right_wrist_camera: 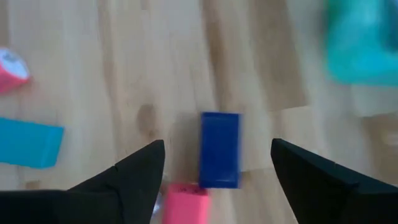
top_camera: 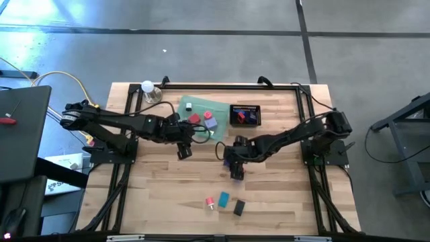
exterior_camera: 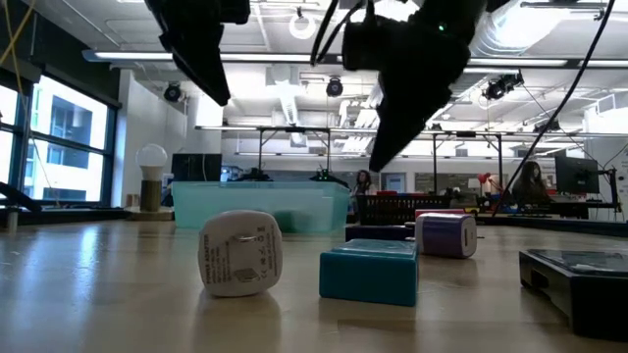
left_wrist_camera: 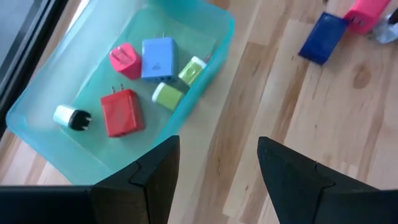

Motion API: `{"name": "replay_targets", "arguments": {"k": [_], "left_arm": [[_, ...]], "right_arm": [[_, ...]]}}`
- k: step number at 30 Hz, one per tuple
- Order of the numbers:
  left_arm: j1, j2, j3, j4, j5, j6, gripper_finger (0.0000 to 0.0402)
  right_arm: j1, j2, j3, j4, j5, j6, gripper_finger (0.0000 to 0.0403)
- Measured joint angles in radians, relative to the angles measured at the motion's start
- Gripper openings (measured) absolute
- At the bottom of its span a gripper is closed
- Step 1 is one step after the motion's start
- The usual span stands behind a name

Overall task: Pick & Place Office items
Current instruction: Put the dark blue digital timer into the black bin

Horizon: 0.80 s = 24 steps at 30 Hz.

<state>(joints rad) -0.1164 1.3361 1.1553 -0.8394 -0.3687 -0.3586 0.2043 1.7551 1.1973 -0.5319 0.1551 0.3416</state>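
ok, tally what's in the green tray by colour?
In the tray, left wrist view:
pink charger: 1
blue charger: 1
red charger: 1
green items: 2
white plug: 1
Total: 6

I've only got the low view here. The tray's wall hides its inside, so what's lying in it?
Observer: Six items lie in the tray: a pink one, a blue one, a red one, two green ones and a white one.
Operator: What's under the right gripper?
Observer: The right gripper hangs open above a dark blue block, with a pink item at the block's end.
Operator: And the left?
Observer: The left gripper is open over bare table beside the tray.
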Motion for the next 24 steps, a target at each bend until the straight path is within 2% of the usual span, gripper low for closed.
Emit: {"name": "replay_targets", "arguments": {"k": [4,8,12,24], "left_arm": [[-0.009,0.0,0.0,0.007,0.002,-0.005,0.0208],[-0.009,0.0,0.0,0.022,0.002,-0.002,0.0208],[-0.009,0.0,0.0,0.029,0.002,0.013,0.0208],[-0.009,0.0,0.0,0.057,0.001,0.065,0.0208]], "right_arm": [[-0.005,0.032,-0.001,0.021,-0.053,0.0,0.0282],[-0.017,0.044,0.0,0.002,0.001,0.059,0.0281],[-0.036,0.057,-0.001,-0.001,-0.008,0.087,0.0282],[-0.034,0.212,0.004,0.031,-0.009,0.023,0.0282]]}}
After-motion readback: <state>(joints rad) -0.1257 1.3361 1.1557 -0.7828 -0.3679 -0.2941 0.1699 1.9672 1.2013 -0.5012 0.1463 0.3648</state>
